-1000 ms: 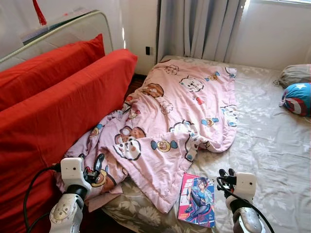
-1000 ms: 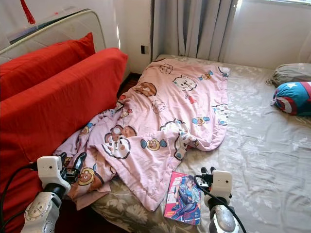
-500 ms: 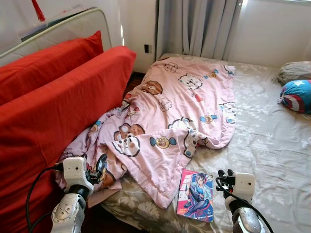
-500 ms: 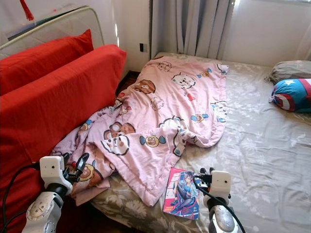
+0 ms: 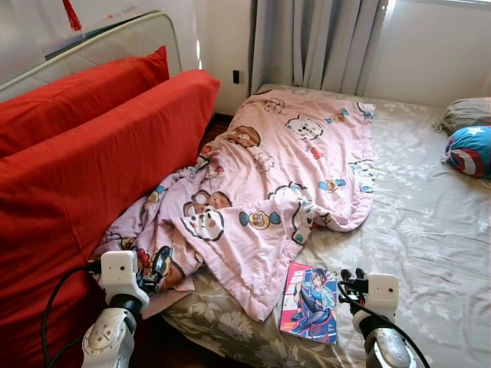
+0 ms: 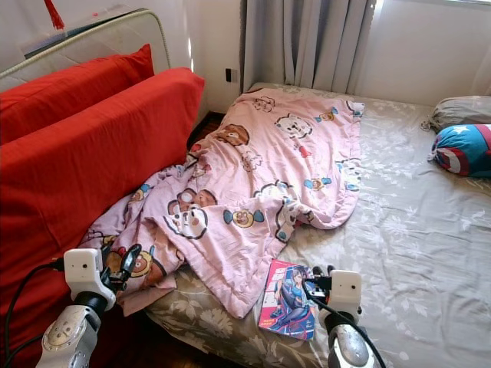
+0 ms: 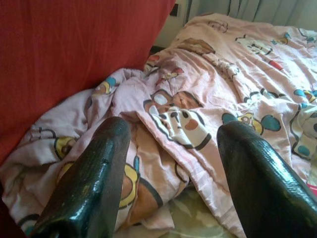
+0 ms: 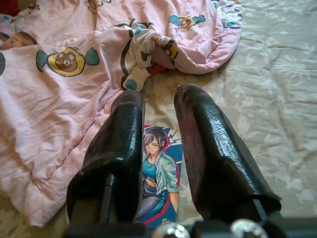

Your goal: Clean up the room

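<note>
Pink cartoon quilt [image 5: 284,176] sprawls rumpled across the bed [image 5: 430,253], spilling against the red cushions [image 5: 100,153]; a comic book [image 5: 311,302] lies by its hem. Left gripper [image 7: 168,178], released, faces the quilt's edge. Right gripper [image 8: 158,148], fingers slightly parted, hovers over the book.

Blue shield-print pillow [image 5: 471,151] and grey pillow [image 5: 465,114] cut by the frame edge, blanket's [image 5: 284,180] corner overhanging the bed.

A bed [image 5: 430,230] with a grey floral sheet carries a rumpled pink cartoon quilt [image 5: 284,176] ahead of the left gripper's parted fingers, a comic book [image 5: 311,301] beneath the right gripper's narrow gap, and two pillows [image 5: 468,134] far beyond.
</note>
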`<state>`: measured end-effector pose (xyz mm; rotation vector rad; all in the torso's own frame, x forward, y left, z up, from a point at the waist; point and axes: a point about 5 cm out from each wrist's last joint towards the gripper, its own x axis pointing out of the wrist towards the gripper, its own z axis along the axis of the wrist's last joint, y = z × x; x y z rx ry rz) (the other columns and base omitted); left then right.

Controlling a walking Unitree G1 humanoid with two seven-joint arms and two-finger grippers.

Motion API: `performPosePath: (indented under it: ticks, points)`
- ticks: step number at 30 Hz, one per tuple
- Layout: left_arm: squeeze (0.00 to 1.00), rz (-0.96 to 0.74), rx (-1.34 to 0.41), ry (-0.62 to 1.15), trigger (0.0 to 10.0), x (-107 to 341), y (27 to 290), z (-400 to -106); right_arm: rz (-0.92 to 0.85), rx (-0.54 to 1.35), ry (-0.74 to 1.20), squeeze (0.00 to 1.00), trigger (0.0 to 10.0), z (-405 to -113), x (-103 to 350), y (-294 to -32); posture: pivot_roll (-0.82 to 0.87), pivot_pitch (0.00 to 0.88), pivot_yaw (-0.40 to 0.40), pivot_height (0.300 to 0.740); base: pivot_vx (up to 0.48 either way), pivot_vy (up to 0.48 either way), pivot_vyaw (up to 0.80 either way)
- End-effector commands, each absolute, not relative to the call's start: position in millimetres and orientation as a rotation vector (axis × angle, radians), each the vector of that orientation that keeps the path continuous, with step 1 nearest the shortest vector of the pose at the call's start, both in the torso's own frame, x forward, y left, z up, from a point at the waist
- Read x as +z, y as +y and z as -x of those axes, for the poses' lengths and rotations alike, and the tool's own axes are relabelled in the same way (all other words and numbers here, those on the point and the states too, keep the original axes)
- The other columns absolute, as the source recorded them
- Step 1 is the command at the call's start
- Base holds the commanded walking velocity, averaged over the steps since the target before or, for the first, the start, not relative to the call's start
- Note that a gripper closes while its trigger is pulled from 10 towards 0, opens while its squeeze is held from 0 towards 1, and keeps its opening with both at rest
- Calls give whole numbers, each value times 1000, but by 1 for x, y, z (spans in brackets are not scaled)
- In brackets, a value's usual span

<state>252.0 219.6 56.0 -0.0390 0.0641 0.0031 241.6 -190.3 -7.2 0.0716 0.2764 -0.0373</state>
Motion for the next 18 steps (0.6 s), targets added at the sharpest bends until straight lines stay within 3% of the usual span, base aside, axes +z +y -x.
performPosePath:
  ticks: [1,18]
  points:
    - [0,41,0,66,10000,57,218,-251,-80,-29,269,0,10000,-241,-7,-189,-28,62,-9,651,0,0,0]
    - [0,38,-9,74,10000,57,216,-252,-112,-4,256,0,10000,-240,-6,-183,-24,67,-3,651,0,0,0]
